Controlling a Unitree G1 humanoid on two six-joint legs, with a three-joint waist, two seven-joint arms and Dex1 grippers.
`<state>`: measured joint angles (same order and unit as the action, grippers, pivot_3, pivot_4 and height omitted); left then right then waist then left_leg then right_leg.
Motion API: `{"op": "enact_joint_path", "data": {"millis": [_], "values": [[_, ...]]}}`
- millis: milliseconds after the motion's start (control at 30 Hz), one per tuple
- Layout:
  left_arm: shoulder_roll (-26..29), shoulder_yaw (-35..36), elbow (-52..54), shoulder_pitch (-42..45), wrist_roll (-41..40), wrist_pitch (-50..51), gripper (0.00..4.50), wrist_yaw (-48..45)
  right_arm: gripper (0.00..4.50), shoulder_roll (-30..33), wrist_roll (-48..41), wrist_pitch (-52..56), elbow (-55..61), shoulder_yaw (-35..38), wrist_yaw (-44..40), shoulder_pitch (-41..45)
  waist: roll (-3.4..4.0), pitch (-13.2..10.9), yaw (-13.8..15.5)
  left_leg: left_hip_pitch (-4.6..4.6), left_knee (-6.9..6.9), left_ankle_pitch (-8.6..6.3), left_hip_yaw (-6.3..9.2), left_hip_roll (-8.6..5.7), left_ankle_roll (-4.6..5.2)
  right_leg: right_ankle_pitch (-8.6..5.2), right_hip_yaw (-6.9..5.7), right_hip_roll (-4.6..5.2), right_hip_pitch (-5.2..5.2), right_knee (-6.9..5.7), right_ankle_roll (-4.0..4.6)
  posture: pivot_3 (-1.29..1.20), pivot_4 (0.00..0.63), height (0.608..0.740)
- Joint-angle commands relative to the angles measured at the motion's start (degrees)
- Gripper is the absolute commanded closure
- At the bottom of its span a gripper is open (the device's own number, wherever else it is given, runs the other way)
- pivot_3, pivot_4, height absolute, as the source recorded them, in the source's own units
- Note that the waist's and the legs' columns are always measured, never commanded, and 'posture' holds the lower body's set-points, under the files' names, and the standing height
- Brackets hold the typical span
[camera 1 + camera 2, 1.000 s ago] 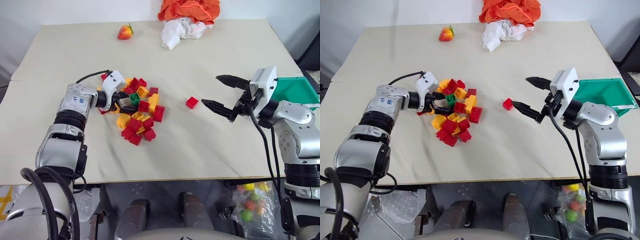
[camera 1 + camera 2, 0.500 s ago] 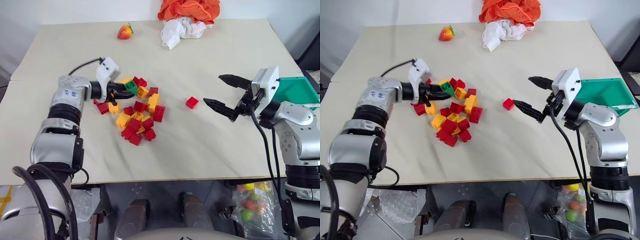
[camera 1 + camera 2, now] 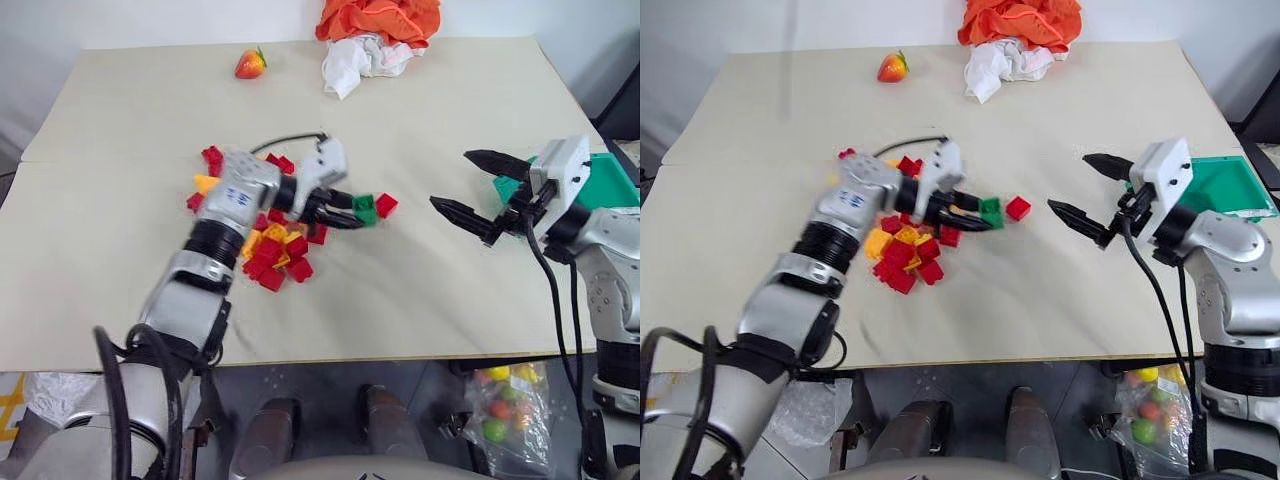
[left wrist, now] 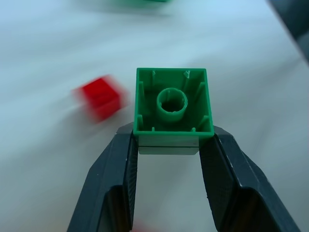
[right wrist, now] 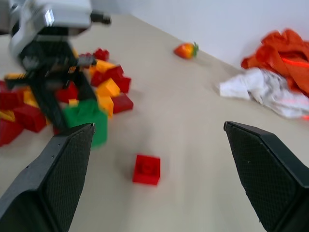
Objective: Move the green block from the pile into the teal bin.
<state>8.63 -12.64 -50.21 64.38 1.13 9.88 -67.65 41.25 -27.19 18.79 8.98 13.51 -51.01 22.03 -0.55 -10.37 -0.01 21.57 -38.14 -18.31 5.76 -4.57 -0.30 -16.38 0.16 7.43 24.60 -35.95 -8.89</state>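
Across the beige table top (image 3: 420, 300), the left gripper (image 3: 352, 211) reaches out from over the pile of small red and yellow-orange studded plastic bricks (image 3: 275, 245) toward the right side. Its two black fingers (image 4: 118, 179) are clamped on the small green studded plastic block (image 4: 173, 107), one on each side wall, and the left wrist view shows the block's hollow underside with its round central tube facing the camera. The green block is held above the table, just beside the lone red plastic brick (image 3: 385, 205) that lies apart from the pile; from the head views I cannot tell whether the two touch.

Over at the right, the right gripper (image 3: 478, 190) hangs level above the table with its black fingers (image 5: 63, 169) spread wide apart and nothing between them, pointing toward the lone red brick and the left gripper. Behind it, at the table's right edge, stands the teal-green rectangular plastic bin with sloping walls (image 3: 1230, 185), well apart from the green block.

Near the far edge of the table lie a red strawberry-like toy with a green top (image 3: 250, 64) and a heap of orange and white cloth (image 3: 375, 35).
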Motion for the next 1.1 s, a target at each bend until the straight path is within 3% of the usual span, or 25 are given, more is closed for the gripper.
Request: {"op": "enact_joint_path", "data": {"millis": [33, 300, 467, 600, 733, 900, 1100], "values": [[-1.8, -1.3, -4.7, 1.3, 2.2, -4.1, 2.29, 3.7, 0.0, 1.1, -1.8, 1.1, 5.2, 2.9, 1.5, -1.8, -0.05, 0.0, -0.1, 0.0, -0.03, 0.0, -0.03, -0.03, 0.0, 0.0, 0.02, 0.0, 0.01, 0.0, 0.0, 0.0, 0.15, 0.74], [1.5, 0.5, -2.3, 1.6, 0.4, -3.4, 0.04, 0.1, 0.0, 4.5, -2.4, 4.5, 9.6, 6.3, 2.4, -7.2, -0.05, 0.0, 0.2, -0.05, -0.06, -0.02, -0.11, -0.01, 0.04, 0.02, 0.14, 0.02, 0.02, -0.03, -0.04, 0.0, 0.15, 0.74], [5.2, 4.8, 2.2, -0.5, -3.2, -5.3, 0.04, -0.3, 0.0, 8.0, -2.8, 7.3, 11.0, 9.2, 1.8, -10.2, -0.05, 0.0, 0.3, -0.03, -0.04, -0.05, -0.1, 0.13, 0.09, 0.03, 0.14, 0.03, 0.0, 0.01, -0.06, 0.0, 0.15, 0.74], [14.7, 9.7, 11.6, -7.4, -9.0, -3.3, 0.04, -6.8, 0.0, 16.5, -1.9, 10.3, 9.6, 16.3, -4.1, -16.5, -0.02, 0.0, -0.1, -0.04, 0.0, -0.06, -0.12, 0.16, 0.11, 0.03, 0.15, 0.02, 0.02, 0.03, -0.06, 0.0, 0.15, 0.74], [19.2, 12.3, 18.5, -13.6, -13.0, -0.2, 0.04, -8.6, 0.0, 22.5, -3.0, 13.0, 10.6, 16.3, -10.2, -21.0, -0.02, 0.0, 0.0, -0.11, 0.04, -0.08, -0.13, 0.22, 0.12, 0.02, 0.18, -0.04, -0.02, 0.03, -0.04, 0.0, 0.15, 0.74], [21.0, 17.6, 25.2, -19.9, -20.3, 3.5, 0.04, -8.9, 0.0, 22.1, -5.8, 18.4, 11.7, 8.3, -8.8, -14.8, -0.03, 0.0, 0.4, -0.1, -0.34, -0.12, -0.08, 0.16, 0.21, 0.07, 0.19, 0.08, -0.18, 0.2, -0.1, 0.0, 0.15, 0.74], [22.5, 20.6, 31.6, -27.3, -25.9, 2.3, 0.04, -11.5, 0.0, 13.4, -2.9, 17.9, 7.9, -5.5, -5.7, -4.4, -0.03, 0.0, 0.1, -0.1, -0.31, -0.14, -0.05, 0.2, 0.16, 0.07, 0.18, 0.07, -0.1, 0.18, -0.08, 0.0, 0.15, 0.74]]}}
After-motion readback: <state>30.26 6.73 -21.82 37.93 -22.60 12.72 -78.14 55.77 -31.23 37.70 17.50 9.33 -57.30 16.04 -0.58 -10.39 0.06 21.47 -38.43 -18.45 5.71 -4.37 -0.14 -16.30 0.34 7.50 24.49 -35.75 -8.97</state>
